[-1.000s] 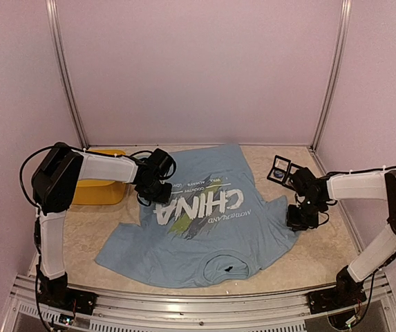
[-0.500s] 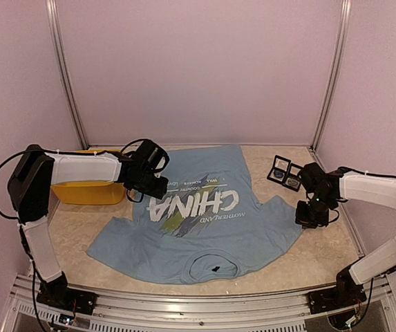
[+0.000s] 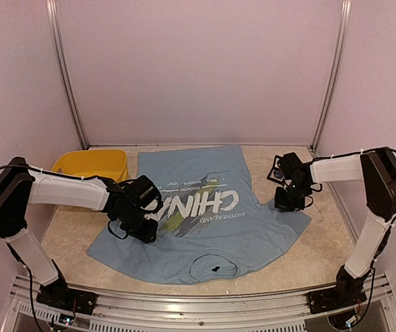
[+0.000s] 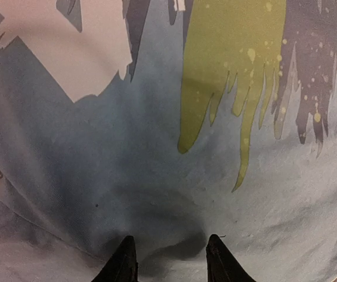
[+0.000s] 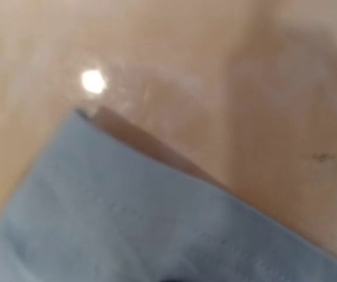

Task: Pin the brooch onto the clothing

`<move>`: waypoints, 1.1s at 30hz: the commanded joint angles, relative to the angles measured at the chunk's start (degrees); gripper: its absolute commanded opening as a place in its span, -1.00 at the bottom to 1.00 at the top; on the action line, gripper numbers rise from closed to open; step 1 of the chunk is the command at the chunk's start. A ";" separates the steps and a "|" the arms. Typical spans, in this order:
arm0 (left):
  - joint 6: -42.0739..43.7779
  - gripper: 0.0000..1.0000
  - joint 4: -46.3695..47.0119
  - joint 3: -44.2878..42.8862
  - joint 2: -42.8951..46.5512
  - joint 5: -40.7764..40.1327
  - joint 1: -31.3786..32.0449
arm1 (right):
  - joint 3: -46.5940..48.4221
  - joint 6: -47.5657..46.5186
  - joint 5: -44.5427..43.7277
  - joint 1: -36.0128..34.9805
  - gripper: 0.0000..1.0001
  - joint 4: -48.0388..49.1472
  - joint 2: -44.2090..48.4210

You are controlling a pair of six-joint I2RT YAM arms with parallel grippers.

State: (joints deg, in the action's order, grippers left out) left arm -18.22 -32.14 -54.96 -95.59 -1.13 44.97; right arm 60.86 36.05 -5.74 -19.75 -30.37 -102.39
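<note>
The light blue T-shirt [image 3: 211,232] with white "CHINA" lettering and a yellow-green streak lies flat on the table. My left gripper [image 3: 141,223] rests on its left part, beside the print. In the left wrist view it [image 4: 171,258] is open, with a low wrinkle of shirt fabric [image 4: 156,176] between the fingertips. My right gripper [image 3: 287,199] is over the shirt's right sleeve. The right wrist view is blurred, shows only the sleeve edge [image 5: 127,235] and does not show its fingers. I cannot make out the brooch.
A small black open box [image 3: 277,169] sits at the back right, partly behind my right arm. A yellow bin [image 3: 90,164] stands at the back left. Tan tabletop [image 5: 244,88] lies beyond the sleeve. Walls close in on three sides.
My left gripper has moved from the shirt's far left edge toward me onto its left part. My right gripper has moved left and farther back, onto the sleeve. The shirt has shifted slightly left.
</note>
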 commanded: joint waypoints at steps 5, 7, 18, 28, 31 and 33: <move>-4.76 -0.23 -2.45 3.62 -0.54 5.25 1.41 | -11.83 9.07 -5.31 0.59 -1.00 -1.22 5.63; -5.35 -0.23 -3.09 3.69 -0.56 5.78 1.98 | -14.39 10.20 -6.17 0.61 -1.00 -2.41 8.06; -4.90 -0.17 -14.34 2.34 4.53 6.83 2.63 | -13.76 9.39 -9.07 0.59 -1.00 -13.13 17.67; 5.48 -0.15 -6.04 -15.04 0.79 7.21 -7.67 | 6.16 -14.27 1.11 -1.00 -1.00 2.13 9.64; 5.42 -0.20 -1.58 -22.47 -6.23 1.75 -12.43 | 13.00 -16.95 4.49 -1.08 -1.00 7.72 1.89; 5.99 -0.20 0.97 -27.97 -12.10 -3.32 -13.58 | 20.14 -19.01 6.38 -1.08 -1.00 8.16 -4.37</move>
State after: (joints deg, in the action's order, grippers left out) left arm -14.90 -38.46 -75.59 -98.35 4.64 34.57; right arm 72.71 24.93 -5.58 -20.45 -29.30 -97.60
